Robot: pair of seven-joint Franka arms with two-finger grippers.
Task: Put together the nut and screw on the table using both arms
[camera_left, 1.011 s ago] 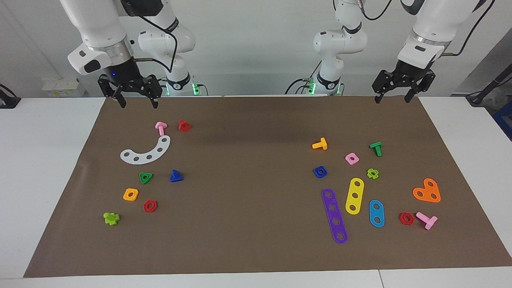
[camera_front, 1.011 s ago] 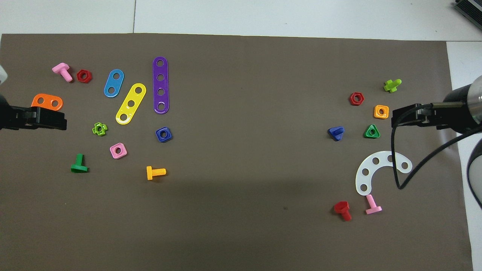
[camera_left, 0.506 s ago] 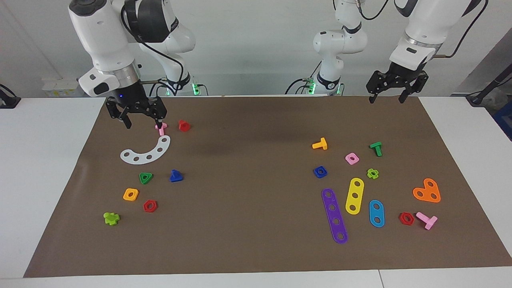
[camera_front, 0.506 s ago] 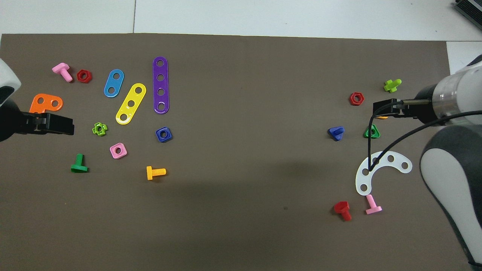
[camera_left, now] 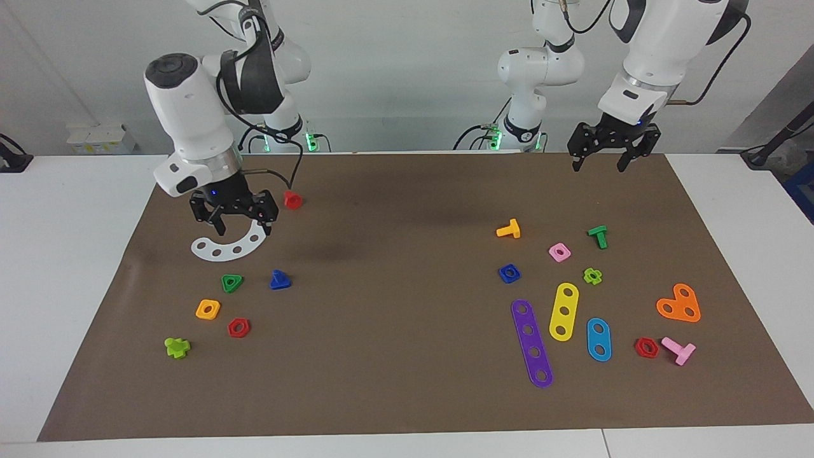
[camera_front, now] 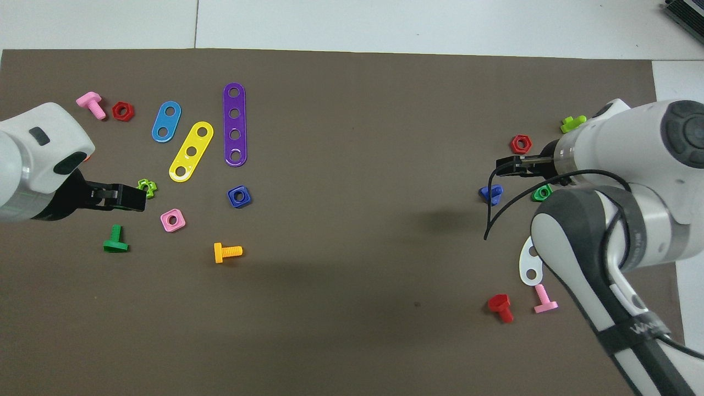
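I am at the reaching step; nothing is grasped yet. My right gripper (camera_left: 240, 224) hangs beyond the white curved strip (camera_left: 219, 249), with its fingers spread apart and empty. The screw (camera_left: 279, 280) lies on the brown mat of the bench (camera_left: 394, 407), farther from the robots than this strip and beside the green triangular nut (camera_left: 231, 283). My left gripper (camera_left: 599, 161) is up in the air over the left part of the mat, also with fingers apart and holding nothing. The nut (camera_left: 509, 273) lies flat at the left arm's end, between the orange bolt (camera_left: 509, 229) and the purple strip (camera_left: 531, 343). Next, I think each gripper must come over its blue piece and go down. The screw head is flat and low, so the right gripper should probably take it by the stem.
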